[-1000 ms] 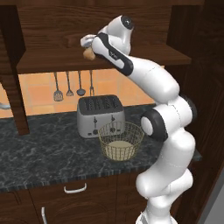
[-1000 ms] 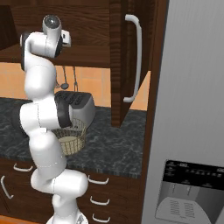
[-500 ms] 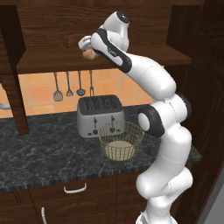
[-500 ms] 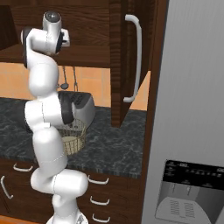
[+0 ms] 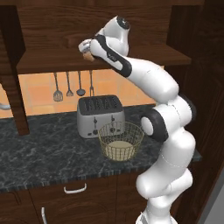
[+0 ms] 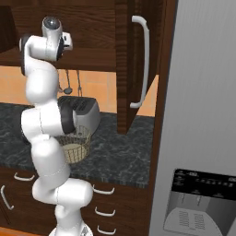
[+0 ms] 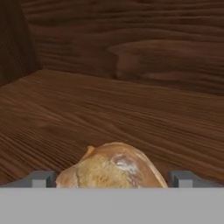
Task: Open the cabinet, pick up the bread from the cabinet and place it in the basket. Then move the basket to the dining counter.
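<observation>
One wire basket (image 5: 121,141) sits on the black granite worktop (image 5: 43,153) just in front of a silver toaster (image 5: 99,115). Above and farther back, inside the open cabinet (image 5: 131,52), the gripper (image 7: 111,178) stands spread wide around the bread (image 7: 111,168), which rests on the wooden shelf (image 7: 131,113).

White arm (image 5: 148,83) stretched up high, bent at the elbow, gripper (image 7: 112,178) wide open, fingertips (image 7: 41,179) far apart
</observation>
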Robot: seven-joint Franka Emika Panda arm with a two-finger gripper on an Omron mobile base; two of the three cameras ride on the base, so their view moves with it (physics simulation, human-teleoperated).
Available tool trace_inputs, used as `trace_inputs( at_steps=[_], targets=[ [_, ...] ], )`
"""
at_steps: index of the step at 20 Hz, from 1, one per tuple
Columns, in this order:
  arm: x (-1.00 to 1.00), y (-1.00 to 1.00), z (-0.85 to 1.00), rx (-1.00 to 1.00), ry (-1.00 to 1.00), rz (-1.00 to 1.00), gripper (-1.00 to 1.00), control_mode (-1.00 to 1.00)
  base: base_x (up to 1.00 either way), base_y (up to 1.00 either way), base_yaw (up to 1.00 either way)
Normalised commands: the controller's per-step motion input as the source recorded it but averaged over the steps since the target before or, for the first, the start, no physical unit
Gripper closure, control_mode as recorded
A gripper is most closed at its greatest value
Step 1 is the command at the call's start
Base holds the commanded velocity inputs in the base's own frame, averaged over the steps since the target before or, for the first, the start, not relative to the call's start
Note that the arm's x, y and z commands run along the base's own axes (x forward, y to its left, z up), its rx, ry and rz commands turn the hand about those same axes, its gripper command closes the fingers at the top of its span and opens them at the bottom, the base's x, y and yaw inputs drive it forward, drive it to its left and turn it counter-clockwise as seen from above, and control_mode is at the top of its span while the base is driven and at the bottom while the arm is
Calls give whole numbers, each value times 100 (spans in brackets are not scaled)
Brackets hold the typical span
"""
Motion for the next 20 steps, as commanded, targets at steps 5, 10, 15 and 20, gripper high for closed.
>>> trace_inputs(
  at_steps=[5,10,15,20],
  targets=[
    [-16,0,-77,-2,0,0,100,-100,0,0,0],
    [0,-5,10,0,11,0,100,-100,0,0,0],
    [-40,-1,51,0,36,0,100,-100,0,0,0],
    [-84,0,32,-1,35,0,100,-100,0,0,0]
  ],
)
